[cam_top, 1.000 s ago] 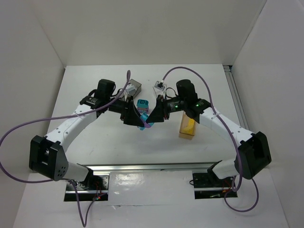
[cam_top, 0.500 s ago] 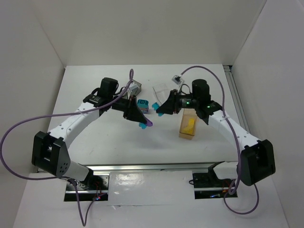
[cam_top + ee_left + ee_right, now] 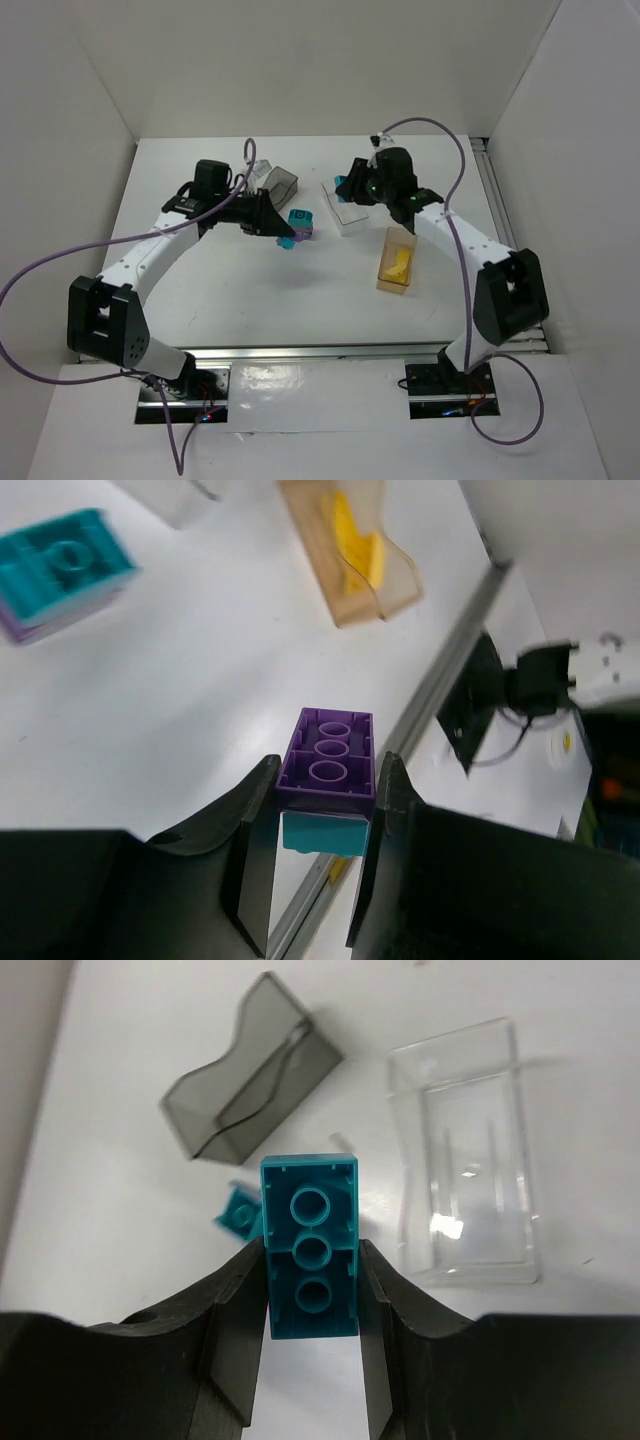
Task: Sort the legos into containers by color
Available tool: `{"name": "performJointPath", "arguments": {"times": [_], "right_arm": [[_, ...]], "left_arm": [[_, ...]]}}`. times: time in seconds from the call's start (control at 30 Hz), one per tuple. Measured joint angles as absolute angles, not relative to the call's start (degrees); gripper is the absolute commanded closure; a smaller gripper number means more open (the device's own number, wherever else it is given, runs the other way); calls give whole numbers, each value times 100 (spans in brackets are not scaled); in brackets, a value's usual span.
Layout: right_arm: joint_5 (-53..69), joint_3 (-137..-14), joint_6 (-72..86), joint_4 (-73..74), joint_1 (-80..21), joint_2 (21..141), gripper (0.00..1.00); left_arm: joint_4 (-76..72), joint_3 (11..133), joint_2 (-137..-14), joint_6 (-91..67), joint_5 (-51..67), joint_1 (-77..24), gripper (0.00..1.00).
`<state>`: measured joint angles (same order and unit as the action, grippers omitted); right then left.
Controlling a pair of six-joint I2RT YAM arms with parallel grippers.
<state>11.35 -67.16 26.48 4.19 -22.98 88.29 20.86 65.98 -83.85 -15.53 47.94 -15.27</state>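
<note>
Teal brick (image 3: pixel 310 1195) clamped by right gripper (image 3: pixel 311 1252), near clear bin's (image 3: pixel 405 1130) rim

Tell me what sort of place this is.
Probably a robot lab test cell: a white table boxed in by plain white walls, with the left arm and right arm bolted to a metal rail at its near edge.

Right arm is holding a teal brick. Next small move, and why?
Probably ease the right gripper over the clear bin and open: its teal brick is clamped just beside that bin, which looks empty, while the amber bin already holds a yellow piece.
</note>
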Motion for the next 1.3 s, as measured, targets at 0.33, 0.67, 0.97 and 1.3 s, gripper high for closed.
{"name": "performJointPath", "arguments": {"times": [0.33, 0.67, 0.97, 1.3], "right_arm": [[-276, -7852, 2228, 878, -2388, 10888, 24], [-224, -7286, 2296, 1079, -2606, 9655, 20], [314, -6589, 3389, 515, -3968, 7942, 13], [395, -6648, 3920, 322, -4751, 8925, 13]], "left_arm": [[1872, 6447, -7596, -2471, 3852, -1046, 100], [1564, 6316, -7592, -3216, 3422, -832, 100], [1446, 6169, -7592, -4095, 2091, -1066, 100], [1494, 6171, -7592, -4252, 1341, -1356, 100]]}}
